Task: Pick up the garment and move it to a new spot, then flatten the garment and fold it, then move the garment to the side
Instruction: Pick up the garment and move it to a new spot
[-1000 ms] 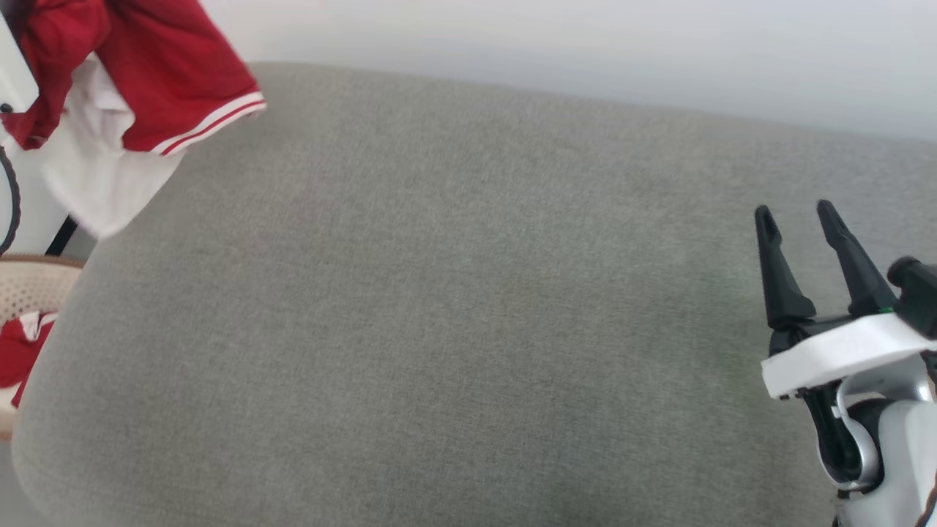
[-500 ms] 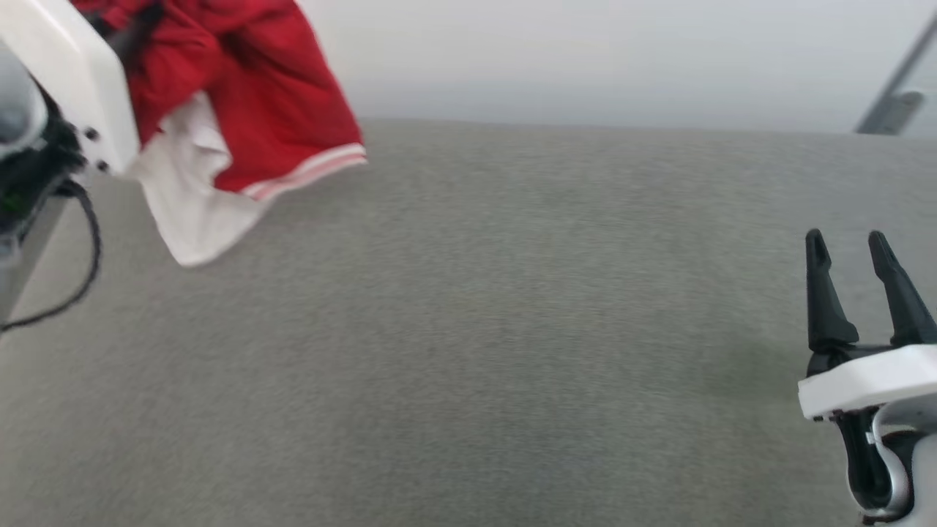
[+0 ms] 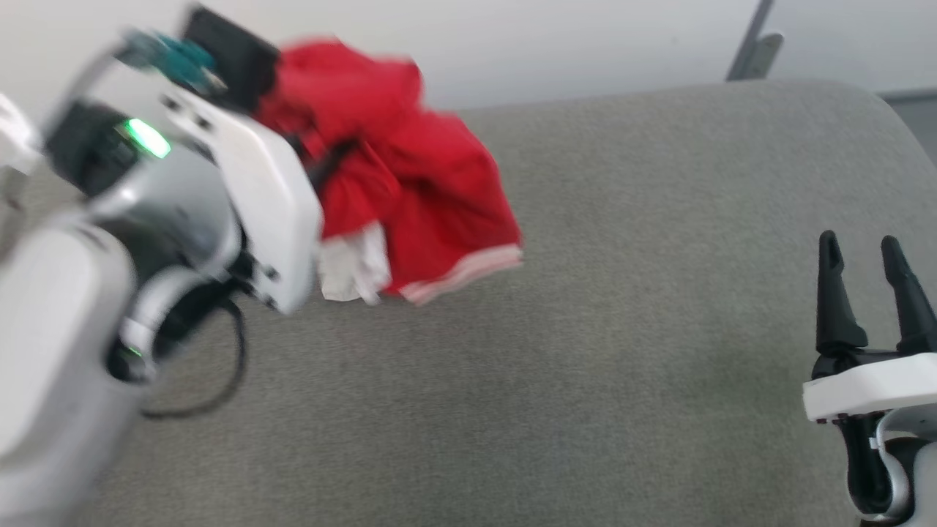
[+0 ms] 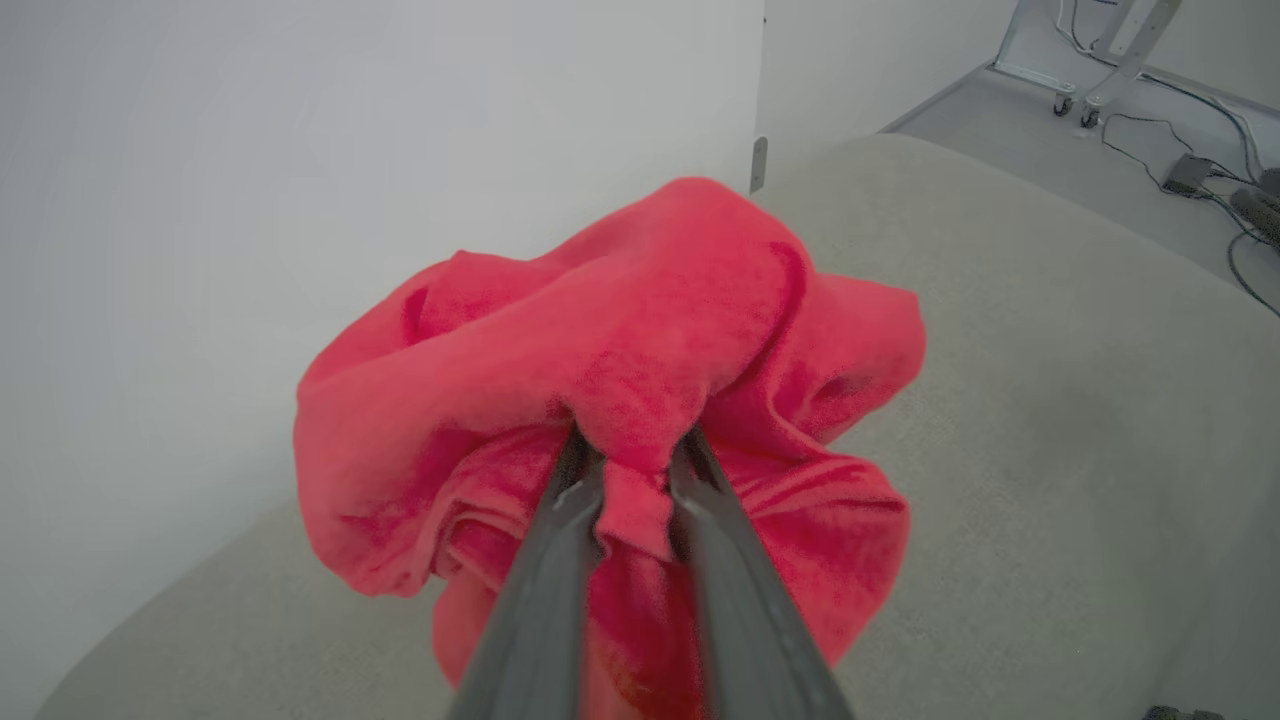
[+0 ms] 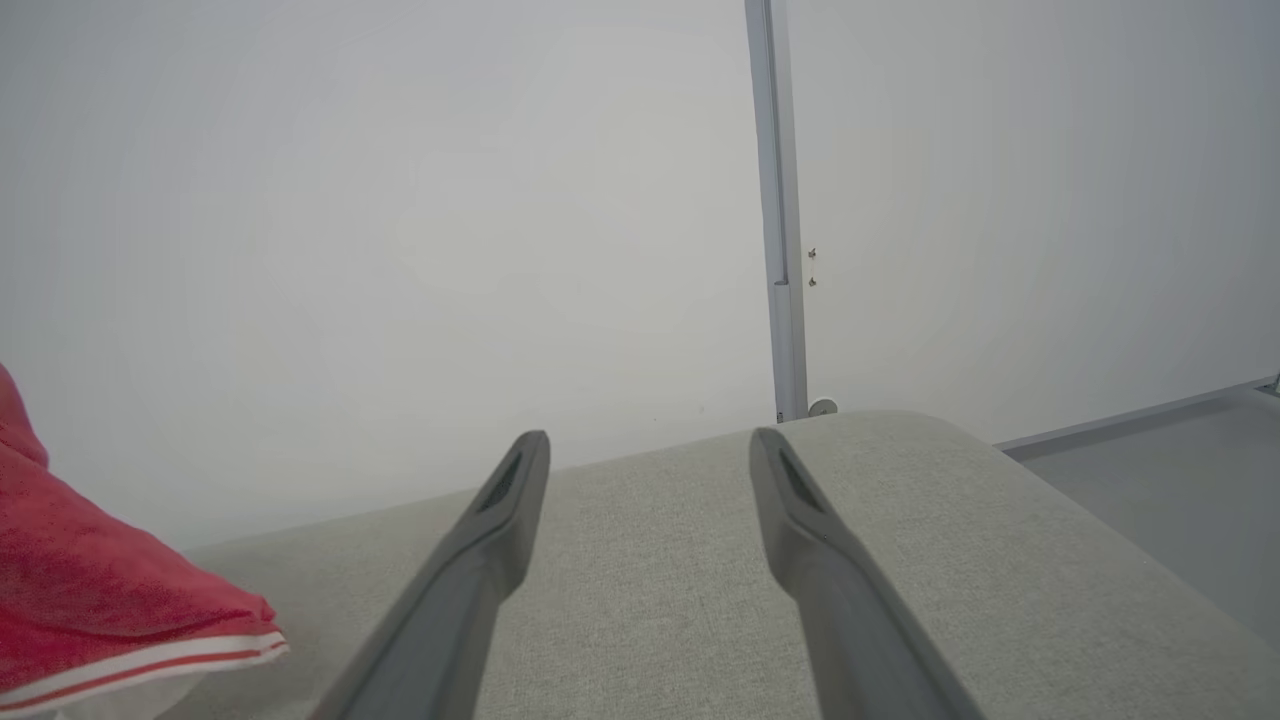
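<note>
While the left gripper (image 4: 634,452) pinches it, the red jersey (image 3: 424,197) hangs bunched, striped hem (image 3: 468,269) pointing lower right. The right gripper (image 3: 860,250) stands spread.

a grey upholstered surface (image 3: 585,329) meets a plain white wall (image 5: 400,200).

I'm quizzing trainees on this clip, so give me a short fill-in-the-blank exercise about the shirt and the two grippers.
1. The left gripper is shut on the ____ garment.
2. The right gripper is ____, holding nothing.
3. The garment's striped trim is red and ____.
Missing words: red; open; white.
</note>
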Available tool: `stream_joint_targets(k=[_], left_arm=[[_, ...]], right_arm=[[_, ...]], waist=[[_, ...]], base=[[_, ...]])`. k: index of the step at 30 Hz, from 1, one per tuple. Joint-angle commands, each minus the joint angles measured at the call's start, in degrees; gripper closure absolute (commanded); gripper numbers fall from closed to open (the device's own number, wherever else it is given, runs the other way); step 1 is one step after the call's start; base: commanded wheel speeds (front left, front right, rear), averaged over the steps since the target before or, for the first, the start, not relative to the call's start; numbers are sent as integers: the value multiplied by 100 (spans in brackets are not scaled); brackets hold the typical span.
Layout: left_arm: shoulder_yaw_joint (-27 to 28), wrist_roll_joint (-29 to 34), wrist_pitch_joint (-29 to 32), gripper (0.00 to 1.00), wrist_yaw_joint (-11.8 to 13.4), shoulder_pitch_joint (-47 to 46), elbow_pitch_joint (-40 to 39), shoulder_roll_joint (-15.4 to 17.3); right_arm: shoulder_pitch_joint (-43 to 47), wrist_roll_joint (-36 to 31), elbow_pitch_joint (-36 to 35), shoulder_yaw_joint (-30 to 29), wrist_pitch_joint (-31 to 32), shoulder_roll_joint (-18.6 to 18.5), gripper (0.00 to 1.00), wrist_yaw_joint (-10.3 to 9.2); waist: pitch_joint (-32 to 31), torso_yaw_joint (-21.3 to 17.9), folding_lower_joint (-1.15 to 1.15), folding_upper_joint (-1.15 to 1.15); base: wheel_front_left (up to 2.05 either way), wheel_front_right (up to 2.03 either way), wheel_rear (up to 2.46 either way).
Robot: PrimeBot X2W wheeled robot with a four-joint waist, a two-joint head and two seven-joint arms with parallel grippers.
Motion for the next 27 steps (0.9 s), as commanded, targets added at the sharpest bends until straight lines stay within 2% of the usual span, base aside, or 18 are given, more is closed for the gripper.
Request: stream_joint_targets(k=[1,6,10,25,26,27], left_arm=[[-72,14,28,100,52,161,-43,-44],[-453,-112,107,100,136,674,70,-264],[-709,-174,95,100,90,1058,419,-404],[-1326,-242,-516,100,-434,1643,2906,-1059],[-1355,-248,-549,96,-473,1653,3088,-1108],[-1375,-249,-602,84,-511,1654,3245,-1142]], right_arm=[[-27,11,46,29,-53,47,0,0],[-87,88,156,105,-161,108,0,0],[-179,153,306,228,-252,146,0,0],[-436,253,798,731,-411,183,0,0],[-442,258,811,761,-412,178,0,0],[-447,262,830,782,-410,168,0,0]], waist=[[135,-157,0,0],[308,-325,0,0],[425,-410,0,0],[409,-427,0,0],[390,-424,0,0],[369,-420,0,0]], base=[[0,0,0],[0,0,0],[0,0,0],[0,0,0],[0,0,0],[0,0,0]])
